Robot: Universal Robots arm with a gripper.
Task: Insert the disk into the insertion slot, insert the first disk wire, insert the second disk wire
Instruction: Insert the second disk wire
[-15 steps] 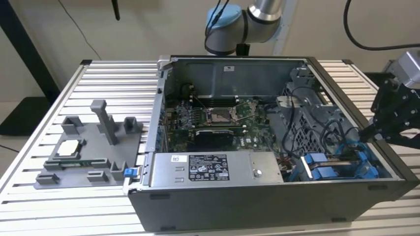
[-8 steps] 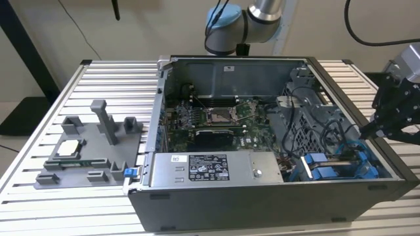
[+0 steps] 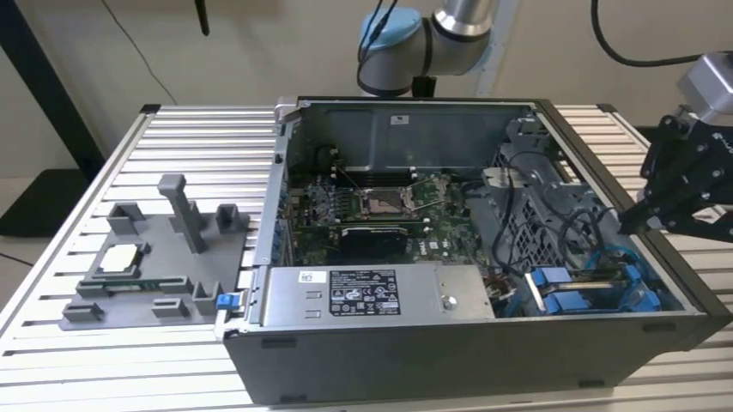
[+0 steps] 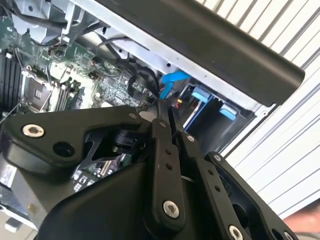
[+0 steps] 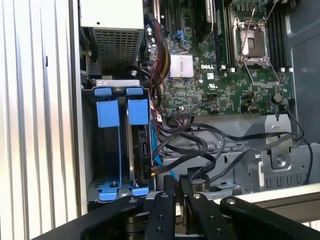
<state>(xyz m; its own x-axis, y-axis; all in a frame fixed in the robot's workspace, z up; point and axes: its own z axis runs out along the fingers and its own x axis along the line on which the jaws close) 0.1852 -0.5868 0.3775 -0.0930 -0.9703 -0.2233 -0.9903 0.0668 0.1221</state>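
Just beside the closed hand point(image 5: 178, 181), the disk point(image 5: 140, 145) in the insertion slot point(image 5: 107, 150).

This looks like a robotics lab. An opened computer case point(image 3: 458, 348), its motherboard point(image 3: 378, 206) exposed, sits on a ribbed aluminium bench point(image 3: 115, 369). A grey printed fixture point(image 3: 160, 266) stands just beside the case, and a robot arm point(image 3: 441, 34) rises behind it.
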